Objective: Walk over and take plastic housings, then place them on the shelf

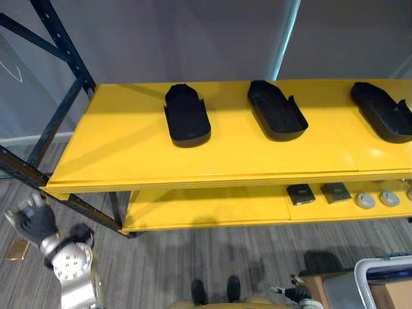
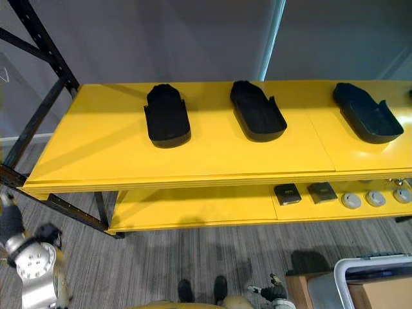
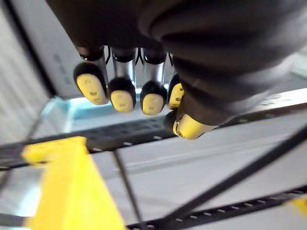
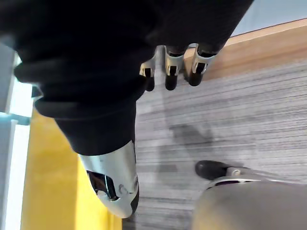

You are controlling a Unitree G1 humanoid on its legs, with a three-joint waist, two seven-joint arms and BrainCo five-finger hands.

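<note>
Plastic housings (image 1: 187, 114), three black shells spaced along the yellow top shelf (image 1: 129, 151) nearer its back edge, probably light, stiff, slick; pinch a side wall; left hand (image 1: 35, 222) is raised, just starting to open, right hand (image 4: 171, 72) is open, both empty.

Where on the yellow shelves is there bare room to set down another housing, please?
The widest bare patch is the left end of the top shelf, between the frame post and the left housing. The gap between the middle housing and the right housing is also free. The lower shelf is bare on the left, crowded with small parts at right.
</note>
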